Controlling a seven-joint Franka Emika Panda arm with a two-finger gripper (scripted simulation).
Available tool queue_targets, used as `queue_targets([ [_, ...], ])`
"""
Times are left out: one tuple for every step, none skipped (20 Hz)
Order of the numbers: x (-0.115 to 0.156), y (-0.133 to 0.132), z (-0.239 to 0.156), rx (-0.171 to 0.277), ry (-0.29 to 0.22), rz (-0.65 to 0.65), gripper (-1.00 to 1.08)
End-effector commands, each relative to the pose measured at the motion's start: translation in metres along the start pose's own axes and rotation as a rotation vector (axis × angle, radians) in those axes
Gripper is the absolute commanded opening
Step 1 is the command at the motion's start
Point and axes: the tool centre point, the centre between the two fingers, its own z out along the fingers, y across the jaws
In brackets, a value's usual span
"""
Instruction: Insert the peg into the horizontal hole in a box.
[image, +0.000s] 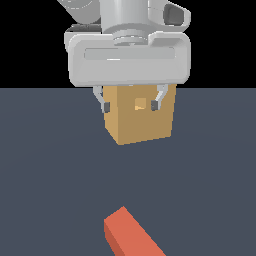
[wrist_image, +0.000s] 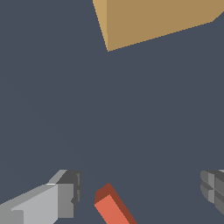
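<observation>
The peg (image: 131, 236) lies on the floor (image: 50, 175), well apart from the box (image: 141, 114) behind it.

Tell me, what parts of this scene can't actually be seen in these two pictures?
- Orange-red square-sectioned peg: cut off by the bottom edge in both views, so its far end and full length are unseen.
- Tan cube-like box: its top is hidden behind the grey-white gripper in the exterior view; the wrist view crops it to a corner.
- Small square hole: its depth is too small to judge; absent from the wrist view.
</observation>
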Motion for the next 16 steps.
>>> queue_targets([
  [-0.013, -0.002, 0.005, 0.001, 0.001, -0.03, 1.0],
  [-0.019, -0.002, 0.007, 0.002, 0.002, -0.043, 1.0],
  [-0.026, -0.003, 0.01, 0.002, 0.002, -0.058, 1.0],
  [-0.032, -0.003, 0.012, 0.003, 0.003, -0.073, 1.0],
  [-0.038, -0.003, 0.015, 0.003, 0.003, -0.087, 1.0],
  [-0.045, -0.003, 0.017, 0.004, 0.004, -0.102, 1.0],
  [-0.051, -0.003, 0.02, 0.004, 0.004, -0.117, 1.0],
  [-0.058, -0.003, 0.022, 0.005, 0.005, -0.133, 1.0],
  [-0.065, -0.003, 0.025, 0.005, 0.005, -0.148, 1.0],
  [-0.071, -0.003, 0.028, 0.006, 0.006, -0.163, 1.0],
  [-0.078, -0.002, 0.03, 0.006, 0.007, -0.179, 1.0],
  [-0.085, -0.002, 0.033, 0.007, 0.007, -0.194, 1.0],
  [-0.092, -0.001, 0.036, 0.007, 0.008, -0.21, 1.0],
  [-0.098, 0.0, 0.038, 0.008, 0.008, -0.226, 1.0],
  [-0.105, 0.001, 0.041, 0.009, 0.009, -0.242, 1.0],
  [-0.112, 0.002, 0.044, 0.009, 0.009, -0.258, 1.0],
])
